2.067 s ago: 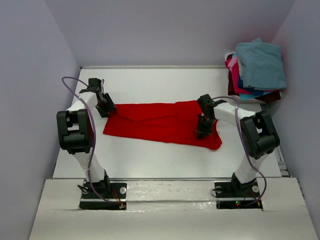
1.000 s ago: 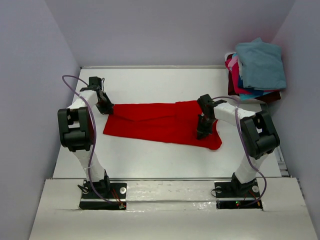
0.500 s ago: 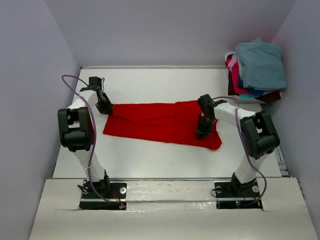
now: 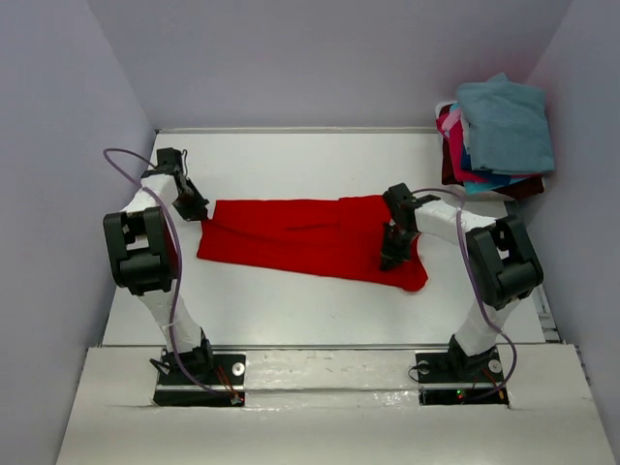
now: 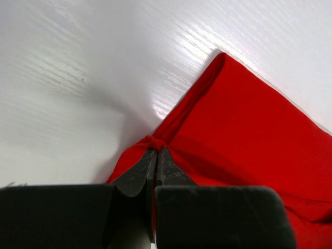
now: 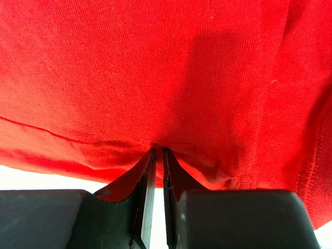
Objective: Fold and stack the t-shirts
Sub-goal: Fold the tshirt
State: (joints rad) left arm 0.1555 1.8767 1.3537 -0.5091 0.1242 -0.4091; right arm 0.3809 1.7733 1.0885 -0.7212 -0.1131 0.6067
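Note:
The bright red t-shirt (image 4: 310,237) lies spread across the middle of the white table. My left gripper (image 4: 197,210) is shut on the shirt's left edge near the far corner, and the left wrist view shows the cloth (image 5: 244,129) bunched at the fingertips (image 5: 155,151). My right gripper (image 4: 389,258) is shut on the shirt's near edge toward its right end, and the cloth (image 6: 155,72) fills the right wrist view. A pile of teal-blue, pink, blue and dark maroon shirts (image 4: 496,131) sits at the far right corner.
Purple walls enclose the table (image 4: 291,160) on the left, back and right. The arm bases stand on a white ledge (image 4: 320,373) at the near edge. Bare tabletop lies behind and in front of the red shirt.
My left gripper has moved left and a little back, pulling the red shirt's left edge out with it. The right gripper has stayed in place on the cloth.

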